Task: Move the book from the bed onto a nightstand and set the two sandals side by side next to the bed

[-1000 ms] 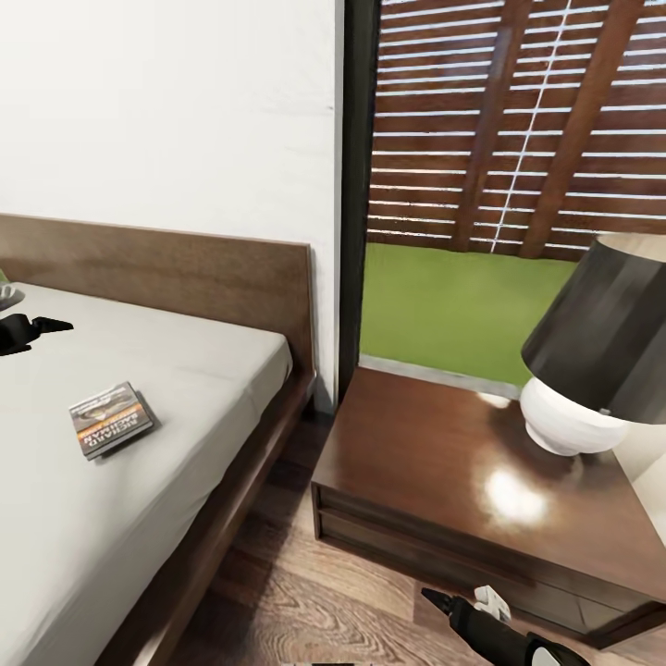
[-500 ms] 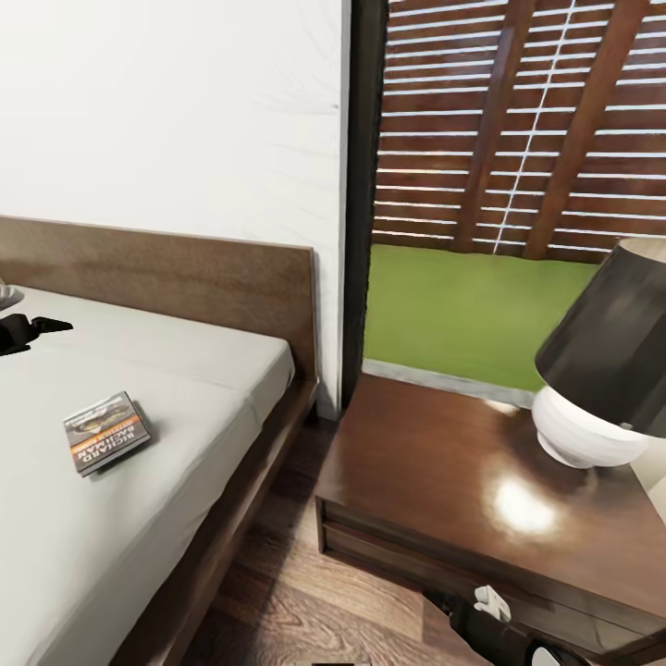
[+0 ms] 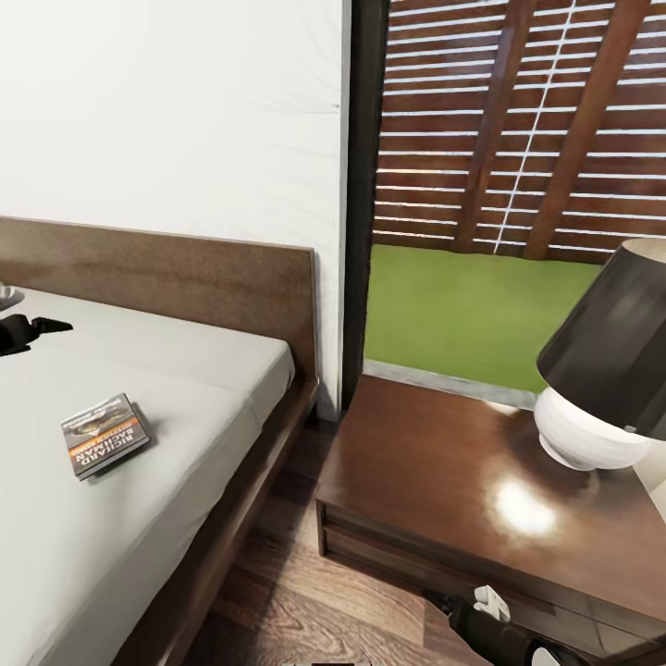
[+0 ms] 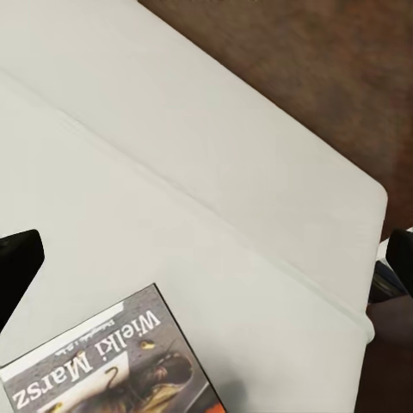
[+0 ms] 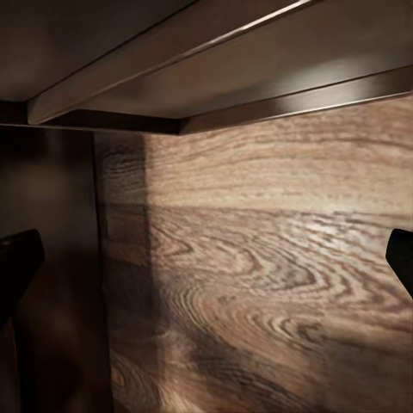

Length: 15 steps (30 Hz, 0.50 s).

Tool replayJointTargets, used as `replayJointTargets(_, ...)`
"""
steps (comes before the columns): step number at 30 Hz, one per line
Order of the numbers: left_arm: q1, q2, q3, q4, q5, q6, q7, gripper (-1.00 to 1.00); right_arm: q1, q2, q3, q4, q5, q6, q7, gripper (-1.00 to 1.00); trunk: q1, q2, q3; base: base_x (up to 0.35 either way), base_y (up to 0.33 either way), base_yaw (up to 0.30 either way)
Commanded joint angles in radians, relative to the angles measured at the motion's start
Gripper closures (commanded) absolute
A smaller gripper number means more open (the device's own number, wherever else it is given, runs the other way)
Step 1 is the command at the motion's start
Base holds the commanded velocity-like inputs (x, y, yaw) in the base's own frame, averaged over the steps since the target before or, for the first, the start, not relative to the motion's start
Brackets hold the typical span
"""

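Book: the book lies flat on the grey mattress, at the left of the head view, near the bed's right edge and well short of the headboard; its cover faces up with an orange band. From the left wrist camera the cover shows the white words "Wielki Marsz".
Bed: the bed fills the left side, its dark wooden frame running along the floor and its headboard standing against the white wall.
Left gripper: the left gripper hangs over the mattress at the far left, beyond the book and apart from it; in the wrist view its two dark fingertips stand wide apart with nothing between them, the book below.
Nightstand: the nightstand stands just right of the bed, a strip of floor between them; its glossy top is bare on the left half.
Lamp: a lamp with a white base and dark shade stands on the nightstand's far right part.
Right gripper: the right gripper is low at the near front of the nightstand; its fingertips are spread, holding nothing, over the wood floor.
Window: a window behind the nightstand shows slats and green ground.
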<state>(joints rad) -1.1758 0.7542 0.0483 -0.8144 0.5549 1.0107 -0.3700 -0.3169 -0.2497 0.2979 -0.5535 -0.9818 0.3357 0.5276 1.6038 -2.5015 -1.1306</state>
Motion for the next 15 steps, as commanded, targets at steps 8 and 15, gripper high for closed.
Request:
replayJointTargets(8,-0.001,-0.003,0.002,0.057,-0.009,-0.002,-0.007,-1.0,-0.001,-0.001,0.005,0.0,-0.009,0.003,0.001,-1.0,0.0,0.0,-0.001,0.0,0.0,0.0)
replayJointTargets(15,-0.001,-0.016,0.006,0.16,-0.014,-0.039,-0.004,-1.0,-0.001,0.0,0.006,0.0,-0.009,0.003,0.002,-1.0,0.0,0.0,-0.001,0.0,0.0,0.0)
